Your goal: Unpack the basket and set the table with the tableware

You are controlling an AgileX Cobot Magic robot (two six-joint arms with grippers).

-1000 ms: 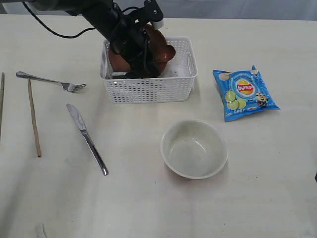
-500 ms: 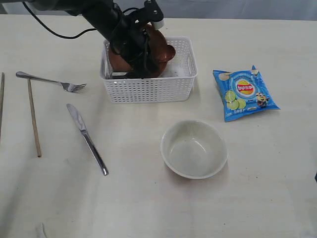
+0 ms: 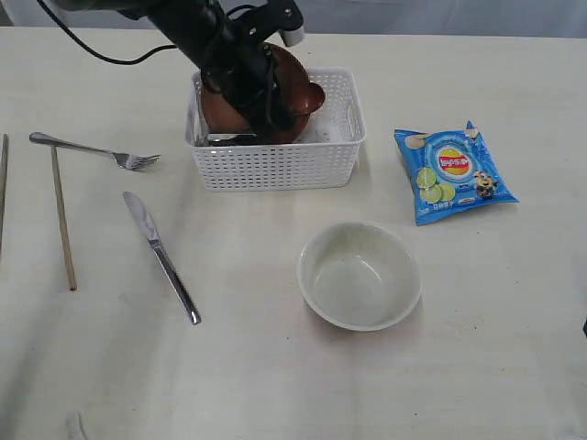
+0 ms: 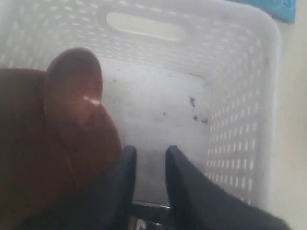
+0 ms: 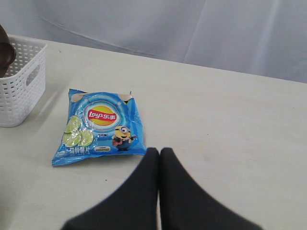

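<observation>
Evidently fetching the brown plate (image 3: 216, 115) that leans in the basket (image 3: 275, 170) at the frame's upper centre, the left gripper (image 4: 149, 153) sits beside it, jaws narrowly apart and empty, needing to straddle its rim and close; the right gripper (image 5: 159, 154) is pressed together
</observation>
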